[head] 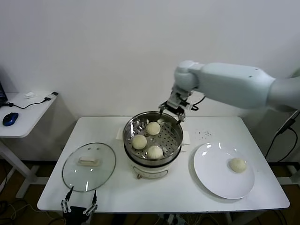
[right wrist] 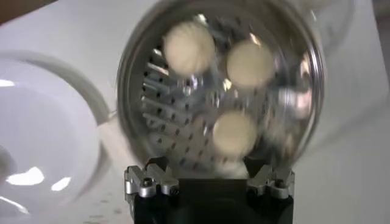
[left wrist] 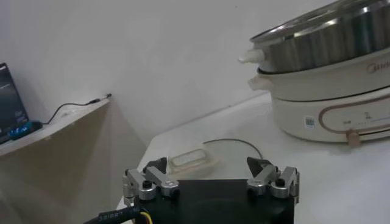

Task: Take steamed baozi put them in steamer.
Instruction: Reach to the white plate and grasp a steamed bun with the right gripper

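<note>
White laminate counter (head: pixel 117 192) carries every item inspected, ranked here by size

Steamer (head: pixel 174 140): steel pot on a cream base, centre of the counter, lid off. Three baozi sit on its perforated tray: one at the far side (head: pixel 153 128), one to the robot's left (head: pixel 139 141), one nearest the robot (head: pixel 155 152). The right wrist view confirms all three resting apart from each other.

White plate (head: pixel 211 173): to the robot's right of the steamer. One baozi (head: pixel 237 164) remains on it, untouched.

Glass lid (head: pixel 89 166): flat on the counter, to the robot's left of the steamer.

Right hand (head: pixel 171 109): above the steamer's far rim, fingers spread wide, holding nothing.

Left hand (head: pixel 78 206): parked at the counter's near edge beside the lid, fingers spread, empty.

Assessment: three of four baozi are placed; one is outstanding. Judged remaining work is to carry the right hand across to the plate, grasp the last baozi and set it in the tray's vacant space
</note>
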Action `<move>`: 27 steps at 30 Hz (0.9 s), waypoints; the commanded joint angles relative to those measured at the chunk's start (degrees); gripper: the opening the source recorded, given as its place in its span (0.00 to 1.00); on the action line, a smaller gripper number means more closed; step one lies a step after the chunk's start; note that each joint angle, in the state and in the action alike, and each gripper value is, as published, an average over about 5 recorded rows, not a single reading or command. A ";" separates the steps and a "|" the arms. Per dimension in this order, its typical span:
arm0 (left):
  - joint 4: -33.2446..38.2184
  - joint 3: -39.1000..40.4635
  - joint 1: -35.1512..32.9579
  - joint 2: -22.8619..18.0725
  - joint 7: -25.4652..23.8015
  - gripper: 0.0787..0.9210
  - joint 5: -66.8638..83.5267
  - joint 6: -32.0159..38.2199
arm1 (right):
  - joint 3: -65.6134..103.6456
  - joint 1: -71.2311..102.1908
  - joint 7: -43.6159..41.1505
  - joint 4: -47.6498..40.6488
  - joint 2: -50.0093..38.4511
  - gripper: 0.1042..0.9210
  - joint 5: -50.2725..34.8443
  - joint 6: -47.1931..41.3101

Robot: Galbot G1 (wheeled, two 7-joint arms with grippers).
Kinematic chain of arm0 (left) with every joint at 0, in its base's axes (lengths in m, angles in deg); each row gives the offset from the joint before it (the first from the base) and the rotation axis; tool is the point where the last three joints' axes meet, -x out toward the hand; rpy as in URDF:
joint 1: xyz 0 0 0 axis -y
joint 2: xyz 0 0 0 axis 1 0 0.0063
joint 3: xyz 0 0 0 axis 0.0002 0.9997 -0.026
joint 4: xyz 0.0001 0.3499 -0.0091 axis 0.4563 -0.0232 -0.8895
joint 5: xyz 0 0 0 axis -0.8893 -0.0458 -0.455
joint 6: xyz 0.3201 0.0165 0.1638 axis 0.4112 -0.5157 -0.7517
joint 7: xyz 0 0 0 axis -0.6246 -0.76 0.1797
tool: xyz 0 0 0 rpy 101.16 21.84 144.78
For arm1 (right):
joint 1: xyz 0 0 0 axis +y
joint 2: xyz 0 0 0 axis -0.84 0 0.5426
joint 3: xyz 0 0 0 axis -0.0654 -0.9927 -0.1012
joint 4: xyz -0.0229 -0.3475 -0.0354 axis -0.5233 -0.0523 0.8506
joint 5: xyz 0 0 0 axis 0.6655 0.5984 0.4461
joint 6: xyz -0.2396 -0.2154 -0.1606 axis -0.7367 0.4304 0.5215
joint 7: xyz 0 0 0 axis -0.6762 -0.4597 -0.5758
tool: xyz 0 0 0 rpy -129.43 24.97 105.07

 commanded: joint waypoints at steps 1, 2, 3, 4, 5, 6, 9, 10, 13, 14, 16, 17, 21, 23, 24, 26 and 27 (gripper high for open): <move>0.37 0.18 -0.29 -0.14 0.02 0.88 -0.24 0.08 | -6.45 -1.83 -1.62 0.50 -19.04 0.88 -16.11 -22.44; 0.44 0.21 -0.37 -0.20 0.03 0.88 -0.31 0.10 | -6.21 -0.52 -1.87 0.97 -20.87 0.88 -15.02 -22.71; 0.49 0.24 -0.44 -0.26 0.02 0.88 -0.37 0.11 | -5.56 0.84 -2.01 1.34 -22.43 0.88 -13.85 -22.95; 0.55 0.26 -0.51 -0.32 0.02 0.88 -0.41 0.13 | -4.13 2.81 -2.22 1.53 -24.16 0.88 -12.06 -23.17; 0.58 0.28 -0.57 -0.37 0.02 0.88 -0.44 0.13 | -2.30 5.42 -2.49 1.52 -25.72 0.88 -10.05 -23.34; 0.59 0.28 -0.61 -0.41 0.02 0.88 -0.48 0.12 | -0.38 7.91 -2.68 1.32 -26.89 0.88 -8.24 -23.46; 0.55 0.26 -0.63 -0.44 0.01 0.88 -0.73 0.06 | 6.35 16.46 -3.39 -0.16 -29.70 0.88 -2.84 -23.21; 0.53 0.26 -0.61 -0.44 0.00 0.88 -0.87 0.02 | 8.82 19.25 -3.60 -0.77 -30.30 0.88 -0.77 -22.90; 0.61 0.26 -0.44 -0.49 -0.02 0.88 -1.31 -0.21 | 16.39 27.34 -4.07 -2.61 -31.53 0.88 5.50 -21.56; 0.67 0.28 -0.38 -0.53 -0.03 0.88 -1.42 -0.33 | 19.09 30.17 -4.13 -3.36 -31.77 0.88 7.33 -21.16; 0.76 0.32 -0.30 -0.63 -0.05 0.88 -1.59 -0.53 | 23.55 34.63 -4.01 -4.91 -31.80 0.88 9.22 -20.79; 0.76 0.36 -0.26 -0.69 -0.06 0.88 -1.68 -0.61 | 25.55 36.68 -3.93 -5.79 -31.69 0.88 9.96 -20.62; 0.41 0.55 -0.13 -1.04 -0.07 0.88 -2.10 -0.68 | 29.74 41.13 -3.71 -8.24 -30.82 0.88 11.98 -19.88; 0.22 0.66 -0.13 -1.19 -0.06 0.88 -2.27 -0.65 | 31.05 42.64 -3.60 -8.94 -30.28 0.88 12.81 -19.67; 0.12 0.69 -0.13 -1.22 -0.06 0.88 -2.34 -0.65 | 31.56 43.28 -3.55 -9.32 -29.90 0.88 13.32 -19.51; -0.02 0.66 -0.12 -1.23 -0.05 0.88 -2.44 -0.64 | 32.37 44.20 -3.42 -10.06 -29.08 0.88 14.36 -19.16; -0.05 0.60 -0.12 -1.23 -0.05 0.88 -2.46 -0.65 | 32.63 44.50 -3.31 -10.53 -28.63 0.88 14.79 -18.96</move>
